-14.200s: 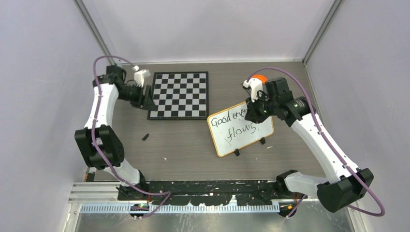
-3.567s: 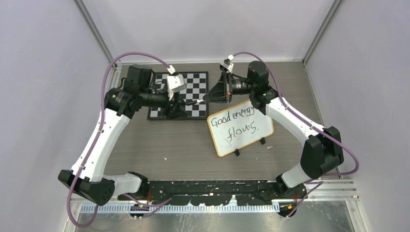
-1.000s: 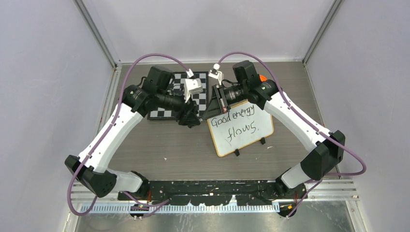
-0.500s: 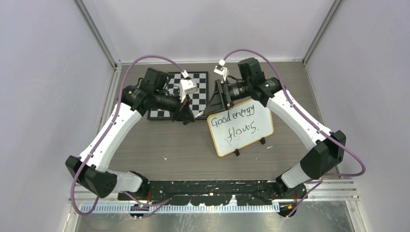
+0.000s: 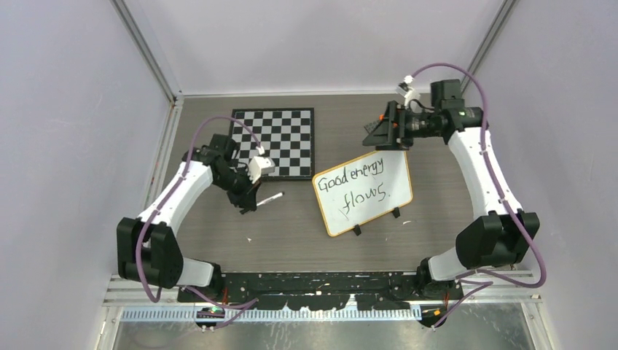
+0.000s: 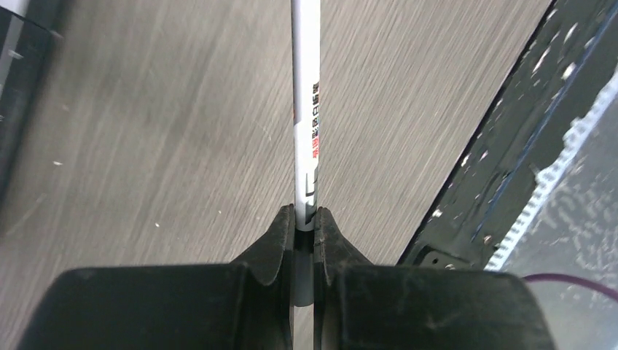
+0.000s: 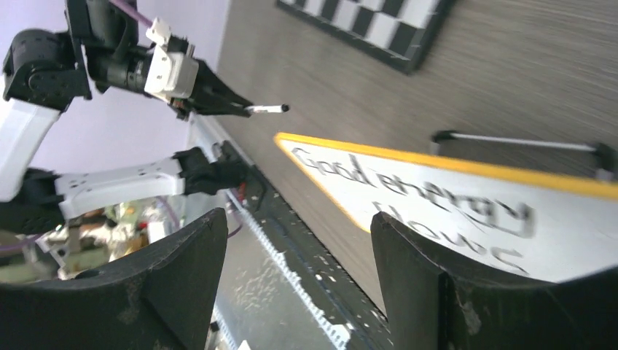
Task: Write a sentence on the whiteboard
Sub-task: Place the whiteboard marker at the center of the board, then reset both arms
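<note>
The whiteboard (image 5: 362, 191) with its yellow-orange rim stands right of centre, and "Good energy flows" is written on it in black. It also shows in the right wrist view as the whiteboard (image 7: 452, 197). My left gripper (image 5: 251, 204) hangs over the bare table to the board's left, shut on a thin white marker (image 5: 271, 197) that points toward the board. In the left wrist view the marker (image 6: 306, 109) runs straight out from between the left gripper's (image 6: 304, 213) closed jaws. My right gripper (image 5: 370, 133) is open and empty above the board's far edge. The right wrist view shows the same wide gap in the right gripper (image 7: 295, 219).
A black-and-white chessboard (image 5: 272, 143) lies flat at the back, between the arms. Purple-grey walls close in the table on three sides. A black rail (image 5: 321, 281) with the arm bases runs along the near edge.
A second ago both grippers met beside the board's left corner. The left one shut on the marker, the right one opened. The left drew back left with it, and the right withdrew to the right.
</note>
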### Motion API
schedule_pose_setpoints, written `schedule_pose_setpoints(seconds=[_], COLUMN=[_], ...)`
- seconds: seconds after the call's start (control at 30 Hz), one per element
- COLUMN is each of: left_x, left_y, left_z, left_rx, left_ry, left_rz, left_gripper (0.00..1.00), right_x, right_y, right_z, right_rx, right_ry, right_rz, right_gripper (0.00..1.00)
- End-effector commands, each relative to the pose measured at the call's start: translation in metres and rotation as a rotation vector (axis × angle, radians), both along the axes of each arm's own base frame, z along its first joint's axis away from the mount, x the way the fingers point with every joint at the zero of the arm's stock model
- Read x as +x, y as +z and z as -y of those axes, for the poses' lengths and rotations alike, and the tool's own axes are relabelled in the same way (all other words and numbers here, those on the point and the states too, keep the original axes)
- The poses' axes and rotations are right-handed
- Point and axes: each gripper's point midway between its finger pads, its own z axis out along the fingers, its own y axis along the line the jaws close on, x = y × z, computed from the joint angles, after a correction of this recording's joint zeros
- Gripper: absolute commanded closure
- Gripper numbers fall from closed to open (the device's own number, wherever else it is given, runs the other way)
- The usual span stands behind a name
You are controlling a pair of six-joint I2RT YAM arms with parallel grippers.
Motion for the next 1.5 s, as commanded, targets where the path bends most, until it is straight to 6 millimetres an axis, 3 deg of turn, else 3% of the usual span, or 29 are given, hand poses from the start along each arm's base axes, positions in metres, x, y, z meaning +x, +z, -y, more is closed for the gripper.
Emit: schedule_pose_setpoints(seconds=[0.0,0.2,0.4,0.53,0.67,0.87,1.13,1.33,1.47], left_x=[0.01,0.021,0.021,0.02,0.019,0.013,0.044,0.092,0.129], left_y=[-0.037,-0.083,-0.112,-0.125,-0.126,-0.085,0.011,0.085,0.106], left_z=[-0.018,-0.04,-0.049,-0.054,-0.057,-0.042,-0.016,-0.028,-0.072], left_rx=[0.112,0.247,0.304,0.332,0.351,0.263,0.105,-0.13,-0.217], left_ry=[-0.064,-0.073,-0.089,-0.105,-0.114,-0.127,-0.018,0.276,0.582], left_rz=[0.049,0.051,0.016,0.0,-0.008,-0.011,0.072,0.058,0.051], left_gripper=[1.0,1.0,0.99,0.87,0.66,0.34,0.01,0.0,0.0], right_x=[-0.008,-0.007,-0.017,-0.016,-0.013,-0.008,0.002,0.006,0.003], right_y=[0.006,-0.02,-0.037,-0.039,-0.039,-0.033,-0.007,-0.008,-0.025], right_z=[0.057,0.11,0.122,0.128,0.131,0.14,0.168,0.201,0.224], right_rx=[-0.14,-0.266,-0.334,-0.327,-0.3,-0.334,-0.384,-0.424,-0.432], right_ry=[-0.1,-0.255,-0.251,-0.248,-0.242,-0.259,-0.295,-0.34,-0.364], right_rz=[0.104,0.087,0.091,0.082,0.06,0.086,0.154,0.167,0.14], right_gripper=[0.23,0.15,0.14,0.14,0.14,0.13,0.12,0.12,0.12])
